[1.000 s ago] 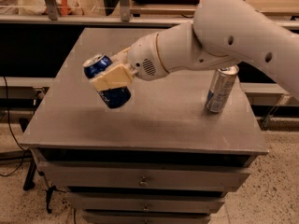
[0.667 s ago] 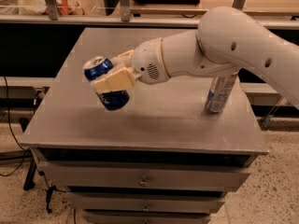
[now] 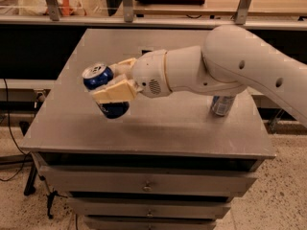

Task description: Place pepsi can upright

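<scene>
The pepsi can (image 3: 101,79), short and dark blue with a silver end, is held tilted with its silver top pointing up and to the left, above the left part of the grey cabinet top (image 3: 158,123). My gripper (image 3: 108,84) is shut on the can, with one cream finger (image 3: 115,92) across its side and the other behind it. The can's lower end hangs just above the surface, with its shadow under it. The white arm reaches in from the right.
A taller slim silver-and-blue can (image 3: 221,105) stands upright on the right part of the cabinet top, partly hidden behind my arm. Drawers are below the front edge. A shelf with metal posts runs along the back.
The arm has shifted slightly and the held can has tilted a little more upright and lower toward the surface. The slim can has not moved.
</scene>
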Action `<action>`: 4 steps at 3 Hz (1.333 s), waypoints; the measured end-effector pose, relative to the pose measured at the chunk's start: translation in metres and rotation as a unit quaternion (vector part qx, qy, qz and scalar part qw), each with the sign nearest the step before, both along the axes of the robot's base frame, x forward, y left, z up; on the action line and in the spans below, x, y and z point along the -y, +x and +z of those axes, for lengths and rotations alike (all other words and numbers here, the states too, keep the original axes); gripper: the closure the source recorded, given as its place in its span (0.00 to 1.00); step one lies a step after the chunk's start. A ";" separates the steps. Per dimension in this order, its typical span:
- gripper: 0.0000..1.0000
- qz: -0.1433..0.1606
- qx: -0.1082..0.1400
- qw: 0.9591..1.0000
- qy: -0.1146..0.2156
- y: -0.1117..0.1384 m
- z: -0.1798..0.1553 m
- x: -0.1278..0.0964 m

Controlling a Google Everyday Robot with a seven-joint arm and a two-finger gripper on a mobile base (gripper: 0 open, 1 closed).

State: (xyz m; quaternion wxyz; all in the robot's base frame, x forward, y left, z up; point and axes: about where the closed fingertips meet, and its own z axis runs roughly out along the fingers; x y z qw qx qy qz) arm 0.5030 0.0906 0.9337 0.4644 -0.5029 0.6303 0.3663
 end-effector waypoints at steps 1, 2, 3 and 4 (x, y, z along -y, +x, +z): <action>1.00 -0.019 0.024 1.000 0.001 -0.004 -0.004 -0.002; 1.00 -0.026 0.028 0.999 0.013 -0.001 -0.012 -0.002; 1.00 -0.023 0.022 0.999 0.026 0.003 -0.018 -0.001; 1.00 -0.018 0.019 0.999 0.043 0.006 -0.020 0.000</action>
